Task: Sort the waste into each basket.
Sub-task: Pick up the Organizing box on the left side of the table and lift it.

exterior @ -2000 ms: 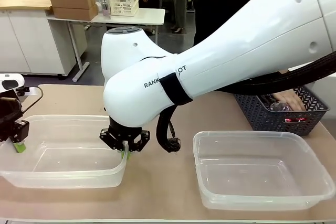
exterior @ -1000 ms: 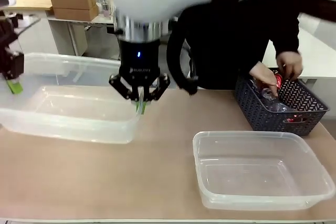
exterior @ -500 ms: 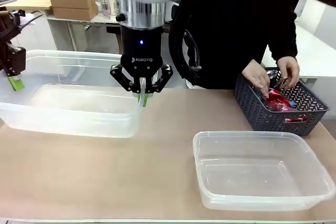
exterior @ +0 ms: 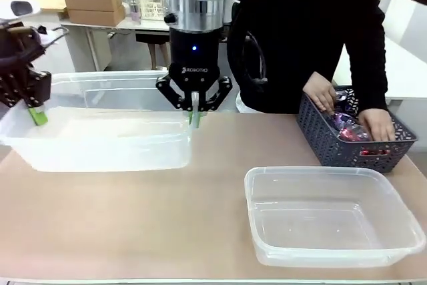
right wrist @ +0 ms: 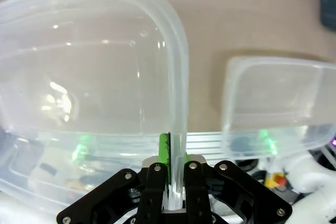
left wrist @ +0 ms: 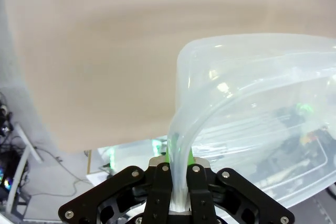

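A clear plastic tub (exterior: 100, 138) hangs above the table's left half, held at both ends. My left gripper (exterior: 35, 113) is shut on its left rim (left wrist: 178, 182). My right gripper (exterior: 194, 115) is shut on its right rim (right wrist: 176, 171). A second clear tub (exterior: 333, 215) sits empty on the table at the front right, also seen from my right wrist (right wrist: 278, 98). The waste, red cans and clear bottles (exterior: 350, 128), lies in a dark grey woven basket (exterior: 347, 148) at the far right, where a person's two hands (exterior: 320, 91) reach in.
The person in a black top stands across the table behind the dark basket. Bare tan tabletop (exterior: 133, 218) spreads below the lifted tub. Desks, cardboard boxes and a white crate stand in the room behind.
Both arms raised the left tub off the table and have carried it slightly to the right. The person's hands keep shifting things inside the dark basket.
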`<state>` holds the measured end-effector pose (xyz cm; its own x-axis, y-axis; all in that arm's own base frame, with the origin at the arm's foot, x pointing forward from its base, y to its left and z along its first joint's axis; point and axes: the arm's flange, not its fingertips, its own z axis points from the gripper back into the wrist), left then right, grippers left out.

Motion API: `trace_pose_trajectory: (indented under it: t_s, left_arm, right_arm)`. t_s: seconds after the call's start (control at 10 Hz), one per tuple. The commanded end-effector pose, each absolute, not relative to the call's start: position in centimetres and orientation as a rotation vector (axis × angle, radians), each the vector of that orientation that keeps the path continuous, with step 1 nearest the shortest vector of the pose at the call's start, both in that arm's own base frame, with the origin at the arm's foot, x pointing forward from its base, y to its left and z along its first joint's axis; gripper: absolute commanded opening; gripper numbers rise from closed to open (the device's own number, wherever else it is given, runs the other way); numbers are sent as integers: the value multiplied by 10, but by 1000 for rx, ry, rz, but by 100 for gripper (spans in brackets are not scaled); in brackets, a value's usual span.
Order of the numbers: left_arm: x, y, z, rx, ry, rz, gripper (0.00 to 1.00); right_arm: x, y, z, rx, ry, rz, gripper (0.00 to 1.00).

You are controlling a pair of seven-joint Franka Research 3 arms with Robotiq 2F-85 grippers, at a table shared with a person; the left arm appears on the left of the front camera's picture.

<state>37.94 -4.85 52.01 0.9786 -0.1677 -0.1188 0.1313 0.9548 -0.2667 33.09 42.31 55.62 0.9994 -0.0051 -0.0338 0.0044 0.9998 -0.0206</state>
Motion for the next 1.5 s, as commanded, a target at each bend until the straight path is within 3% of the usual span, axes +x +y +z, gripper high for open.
trace_pose_trajectory:
  t_s: [0.0, 0.3, 0.6, 0.8, 1.4]
  left_arm:
    - [390, -121, 524, -305, 174, -143, 4]
    - [400, -184, 531, -345, 271, -146, 4]
    - [402, -219, 529, -338, 272, -134, 4]
    - [403, -227, 522, -304, 235, -111, 4]
    - [401, -221, 518, -306, 266, -135, 4]
  right_arm:
    - [331, 373, 558, -33, 33, 70, 4]
    - [318, 277, 542, 18, 54, 124, 4]
    - [320, 222, 519, 143, 4, 110, 4]
    - [323, 218, 510, 169, 6, 26, 4]
    - [322, 222, 529, 108, 11, 65, 4]
